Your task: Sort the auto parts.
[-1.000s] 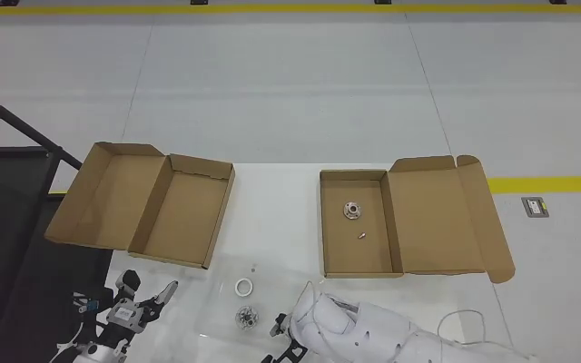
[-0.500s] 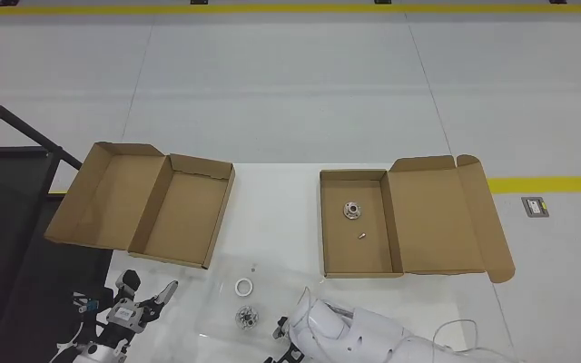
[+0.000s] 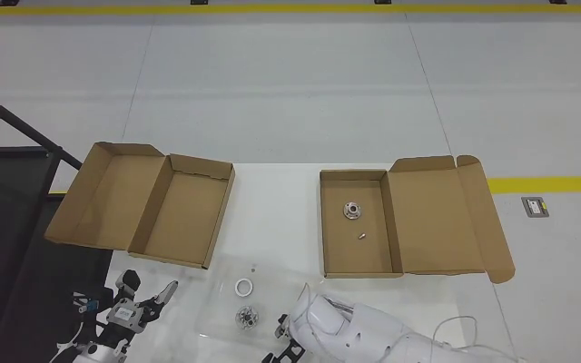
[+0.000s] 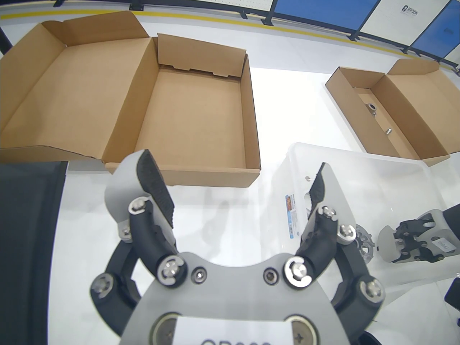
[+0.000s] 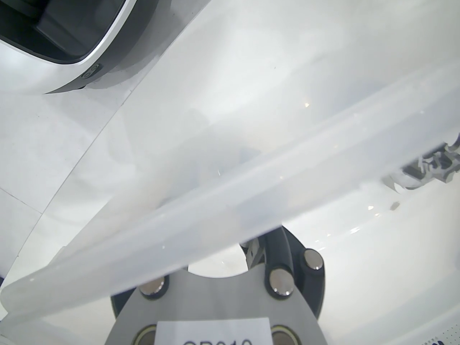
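Mid-pick, I'd say: in the clear plastic bin (image 4: 377,157), the right gripper (image 3: 278,326), grip unreadable, has the toothed metal gear (image 3: 245,317) at its nine o'clock. Left gripper (image 4: 233,175) gapes empty. Next: straddle that gear.

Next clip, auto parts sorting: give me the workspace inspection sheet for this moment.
Surface: white table, no spills seen.
Job's things: left box holds nothing; right box holds a metal hub and a bolt; clear bin holds a white ring and a gear.
Clutter: nothing seen.
Grippers: left gripper open, above the table beside the bin; right gripper down in the bin by the gear.
Cables: thin white cable by the right arm.
Surroundings: pale floor with yellow lines; black frame left of the table.
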Motion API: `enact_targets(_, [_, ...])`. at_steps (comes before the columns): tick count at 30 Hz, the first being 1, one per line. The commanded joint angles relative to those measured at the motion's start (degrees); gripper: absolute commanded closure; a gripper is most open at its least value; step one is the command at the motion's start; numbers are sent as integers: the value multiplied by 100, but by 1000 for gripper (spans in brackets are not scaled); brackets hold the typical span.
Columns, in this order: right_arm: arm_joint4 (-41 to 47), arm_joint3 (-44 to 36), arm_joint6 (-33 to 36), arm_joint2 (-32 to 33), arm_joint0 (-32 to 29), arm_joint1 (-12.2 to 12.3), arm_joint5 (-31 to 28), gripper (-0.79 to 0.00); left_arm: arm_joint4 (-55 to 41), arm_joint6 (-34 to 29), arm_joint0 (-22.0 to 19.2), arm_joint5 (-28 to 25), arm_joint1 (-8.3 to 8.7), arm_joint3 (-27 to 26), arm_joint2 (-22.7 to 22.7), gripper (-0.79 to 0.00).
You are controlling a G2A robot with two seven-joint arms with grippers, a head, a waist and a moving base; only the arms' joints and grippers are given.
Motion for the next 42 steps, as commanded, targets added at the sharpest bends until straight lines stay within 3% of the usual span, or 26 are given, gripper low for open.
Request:
enact_targets(1, [-2, 3, -33, 0, 10, 4, 0, -240, 0, 0, 0, -1, 0, 0, 0, -785])
enact_targets(12, [-193, 240, -472, 0, 108, -85, 0, -228, 0, 0, 0, -1, 0, 0, 0, -785])
enact_targets(14, [-243, 298, -545, 0, 114, -107, 0, -191, 0, 0, 0, -1, 0, 0, 0, -785])
enact_targets(18, [-322, 361, -671, 0, 128, -135, 0, -6, 0, 0, 0, -1, 0, 0, 0, -785])
enact_targets(25, [-242, 258, -769, 5, 283, -102, 0, 0, 0, 0, 0, -1, 0, 0, 0, -785])
enact_targets(31, [-178, -580, -728, 640, 40, 284, 518, 0, 0, 0, 0, -1, 0, 0, 0, -785])
enact_targets(35, [-484, -1363, -1042, 1300, -474, 747, 1258, 0, 0, 0, 0, -1, 0, 0, 0, -785])
enact_targets(38, [-841, -1899, -1683, 1916, -1068, 1140, 2019, 0, 0, 0, 0, -1, 0, 0, 0, -785])
enact_targets(42, [-908, -1946, -1784, 1981, -1136, 1185, 2086, 0, 0, 0, 0, -1, 0, 0, 0, -785])
